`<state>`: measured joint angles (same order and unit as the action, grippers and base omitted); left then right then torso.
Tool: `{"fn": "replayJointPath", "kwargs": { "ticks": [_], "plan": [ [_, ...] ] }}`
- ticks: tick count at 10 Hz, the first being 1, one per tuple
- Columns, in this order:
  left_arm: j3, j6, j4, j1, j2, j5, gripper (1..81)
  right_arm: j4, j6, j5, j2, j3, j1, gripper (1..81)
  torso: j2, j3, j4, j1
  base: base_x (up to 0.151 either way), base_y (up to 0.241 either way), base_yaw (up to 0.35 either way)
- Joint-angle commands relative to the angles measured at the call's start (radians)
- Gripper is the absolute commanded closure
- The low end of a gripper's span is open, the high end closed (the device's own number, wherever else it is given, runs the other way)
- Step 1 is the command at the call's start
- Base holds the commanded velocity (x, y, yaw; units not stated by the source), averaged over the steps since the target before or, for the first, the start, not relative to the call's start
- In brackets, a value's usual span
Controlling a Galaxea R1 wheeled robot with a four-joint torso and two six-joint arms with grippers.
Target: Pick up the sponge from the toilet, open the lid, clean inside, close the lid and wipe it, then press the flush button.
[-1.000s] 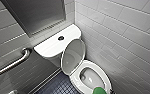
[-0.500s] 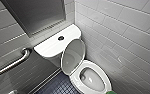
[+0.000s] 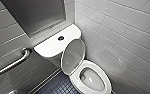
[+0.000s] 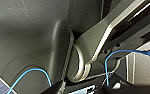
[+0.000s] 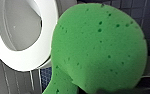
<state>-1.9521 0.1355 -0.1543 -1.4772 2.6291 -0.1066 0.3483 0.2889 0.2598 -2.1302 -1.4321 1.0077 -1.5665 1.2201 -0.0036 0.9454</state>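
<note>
The white toilet [image 3: 106, 86] stands in the corner with its lid [image 3: 73, 56] raised and leaning back against the tank [image 3: 49, 47]. The seat is down and the bowl is open. A small dark flush button [image 3: 61, 38] sits in the middle of the tank top. The bright green sponge [image 5: 101, 50] looms close in the right wrist view, and my right gripper is shut on it. It hangs beside and above the toilet seat [image 5: 44, 47], apart from it. My left gripper is open and holds nothing.
A metal grab bar [image 3: 13, 63] runs along the left wall. A steel panel [image 3: 36, 15] hangs above the tank. The grey tiled wall [image 3: 121, 37] stands close on the toilet's right. Dark blue floor tiles [image 3: 57, 87] lie to its left.
A small green patch at the lower edge of the head view one second ago has gone from that view. The toilet and lid have not moved.
</note>
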Motion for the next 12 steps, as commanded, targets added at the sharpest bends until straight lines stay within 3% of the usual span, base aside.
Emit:
{"fn": "replayJointPath", "kwargs": {
  "ticks": [1, 3, 5, 8, 12],
  "plan": [
    [0.025, -0.002, -0.011, -0.033, -0.01, 0.079, 1.0, -0.003, -0.004, -0.043, 0.131, 0.171, -0.102, 81.1, 0.0, 0.0, 0.0, 0.0, 0.0, 0.0, 0.0],
    [0.025, -0.002, -0.011, -0.033, -0.004, 0.079, 1.0, -0.006, -0.007, -0.062, 0.16, 0.243, -0.178, 81.1, 0.0, 0.0, 0.0, 0.0, 0.0, 0.0, 0.0],
    [0.022, -0.002, -0.011, -0.032, -0.003, 0.079, 1.0, 0.004, -0.007, -0.143, 0.114, 0.216, -0.264, 81.1, 0.0, 0.0, 0.0, 0.0, 0.0, 0.0, 0.0],
    [0.021, -0.002, -0.011, -0.032, -0.003, 0.079, 1.0, 0.035, -0.005, -0.25, -0.091, 0.046, -0.373, 81.1, 0.0, 0.0, 0.0, 0.0, 0.0, 0.0, 0.0],
    [0.016, -0.002, -0.008, -0.03, -0.003, 0.079, 1.0, 0.04, 0.004, -0.363, -0.273, -0.128, -0.493, 81.1, 0.0, 0.0, 0.0, 0.0, 0.0, 0.0, 0.0]
  ]
}}
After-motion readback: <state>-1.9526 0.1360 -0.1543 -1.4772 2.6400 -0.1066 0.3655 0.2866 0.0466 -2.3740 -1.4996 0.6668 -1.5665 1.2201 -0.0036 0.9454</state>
